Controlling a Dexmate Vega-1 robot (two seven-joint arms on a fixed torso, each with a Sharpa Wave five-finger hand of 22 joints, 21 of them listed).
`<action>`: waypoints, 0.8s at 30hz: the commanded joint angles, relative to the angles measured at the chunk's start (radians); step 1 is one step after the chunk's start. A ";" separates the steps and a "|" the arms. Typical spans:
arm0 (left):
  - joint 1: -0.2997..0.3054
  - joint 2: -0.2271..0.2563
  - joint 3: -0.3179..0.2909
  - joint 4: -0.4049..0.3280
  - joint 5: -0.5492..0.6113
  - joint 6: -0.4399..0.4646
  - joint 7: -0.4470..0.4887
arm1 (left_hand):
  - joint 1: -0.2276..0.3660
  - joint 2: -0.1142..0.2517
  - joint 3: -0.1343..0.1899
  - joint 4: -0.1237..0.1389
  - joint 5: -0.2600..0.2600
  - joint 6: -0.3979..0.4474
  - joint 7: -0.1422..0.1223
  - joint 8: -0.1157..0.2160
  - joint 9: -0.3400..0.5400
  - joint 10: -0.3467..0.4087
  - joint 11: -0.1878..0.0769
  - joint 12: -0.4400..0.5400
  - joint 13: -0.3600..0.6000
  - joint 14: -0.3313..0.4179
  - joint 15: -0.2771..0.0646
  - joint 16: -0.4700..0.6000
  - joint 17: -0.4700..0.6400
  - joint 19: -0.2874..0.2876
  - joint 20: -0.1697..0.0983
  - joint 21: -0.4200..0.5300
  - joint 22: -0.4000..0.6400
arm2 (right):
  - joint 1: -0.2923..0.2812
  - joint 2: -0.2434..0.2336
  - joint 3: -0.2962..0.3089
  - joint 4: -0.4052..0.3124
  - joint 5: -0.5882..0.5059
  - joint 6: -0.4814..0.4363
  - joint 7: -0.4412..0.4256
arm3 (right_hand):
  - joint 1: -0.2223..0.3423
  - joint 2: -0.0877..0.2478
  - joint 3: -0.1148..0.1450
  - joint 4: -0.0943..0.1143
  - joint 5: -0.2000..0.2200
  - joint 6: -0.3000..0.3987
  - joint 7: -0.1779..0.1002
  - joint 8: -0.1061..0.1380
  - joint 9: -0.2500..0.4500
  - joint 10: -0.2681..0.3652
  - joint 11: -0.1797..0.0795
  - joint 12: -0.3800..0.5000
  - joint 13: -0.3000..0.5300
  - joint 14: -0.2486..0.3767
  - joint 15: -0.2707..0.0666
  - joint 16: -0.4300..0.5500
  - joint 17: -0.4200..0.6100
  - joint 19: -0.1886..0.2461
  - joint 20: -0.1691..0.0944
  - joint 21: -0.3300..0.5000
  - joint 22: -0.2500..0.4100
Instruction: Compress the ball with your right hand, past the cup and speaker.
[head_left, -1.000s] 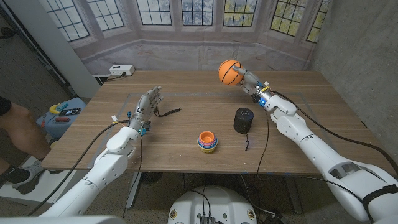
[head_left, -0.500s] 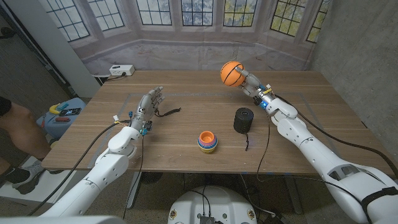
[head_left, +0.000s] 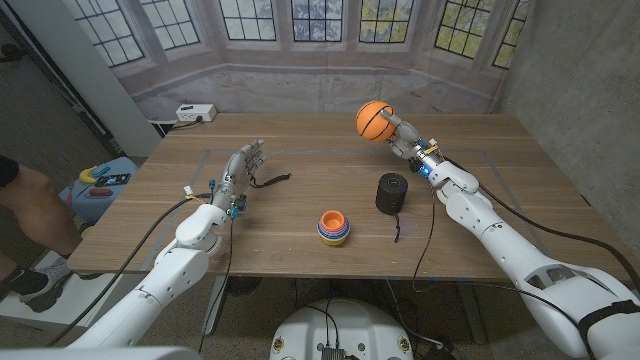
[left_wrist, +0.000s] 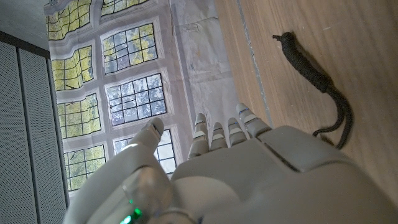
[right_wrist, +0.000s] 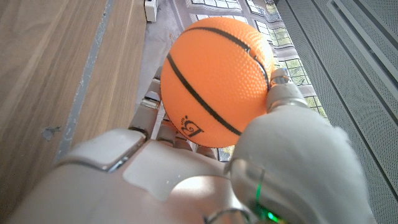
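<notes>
The right hand (head_left: 398, 131) was clamped on the small orange basketball (head_left: 372, 120), raised above the far side of the bench (head_left: 300, 200). In the right wrist view the ball (right_wrist: 214, 81) sat against the palm of that hand (right_wrist: 186, 162), with the thumb up one side and the fingers (right_wrist: 149, 109) wrapped round the other. Whether the ball was being squeezed out of shape I could not tell — its outline looked round in both views, with no plain dent under the fingers.

Nearer the robot than the ball stood the black cylindrical speaker (head_left: 392, 193), upright on the bench just beside the right forearm, its dark cord trailing toward the bench's near edge. To the speaker's left, nearer still, stood a stack of coloured cups (head_left: 334, 226). So the ball was held beyond both, as the task asks.

The left hand (head_left: 238, 169) stood well apart at the other side of the bench, fingers spread and holding nothing; a short black cord (head_left: 270, 181) lay on the wood just beside it, and it showed again in the left wrist view (left_wrist: 317, 81), beyond the fingers (left_wrist: 224, 130).

As a judgement: the reach and the grasp looked done, and the ball was off the bench in a full grip. What remained — if it was not already under way — was a firm, visible squeeze, and then presumably letting go or setting the ball back down.
</notes>
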 joint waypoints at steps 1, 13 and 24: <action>0.001 -0.003 0.005 -0.003 0.004 0.004 0.005 | 0.009 0.004 0.000 -0.004 0.002 -0.003 -0.005 -0.004 0.006 0.002 0.006 0.004 0.005 0.005 0.004 0.001 0.002 0.003 0.007 -0.003 0.005 | -0.007 0.008 0.008 0.008 0.006 0.006 0.000 | 0.003 0.009 -0.002 -0.004 0.000 -0.001 0.006 -0.003 0.002 0.003 0.003 -0.002 0.001 0.006 -0.008 0.001 0.002 0.008 -0.007 0.001 0.004; 0.001 -0.005 0.008 -0.005 0.007 0.001 0.006 | 0.009 0.004 -0.001 -0.005 0.002 -0.003 -0.005 -0.004 0.006 0.003 0.007 0.004 0.005 0.005 0.004 0.001 0.002 0.003 0.006 -0.003 0.005 | -0.018 0.016 0.016 0.005 0.012 0.017 -0.006 | 0.031 0.019 0.004 -0.018 0.001 0.024 0.021 -0.001 0.001 0.033 0.006 0.002 -0.005 0.030 -0.011 0.007 0.002 0.056 -0.051 0.018 0.004; 0.010 -0.006 0.008 -0.015 0.010 -0.001 0.015 | 0.009 0.002 -0.001 -0.006 0.003 -0.002 -0.004 -0.004 0.006 0.003 0.006 0.004 0.005 0.004 0.004 0.001 0.002 0.003 0.007 -0.003 0.005 | -0.029 0.014 0.020 -0.013 0.012 0.013 -0.024 | 0.052 0.023 0.005 -0.025 0.000 0.059 0.075 0.005 0.001 0.049 0.008 0.003 -0.010 0.039 -0.017 0.006 0.000 0.083 -0.082 0.026 0.003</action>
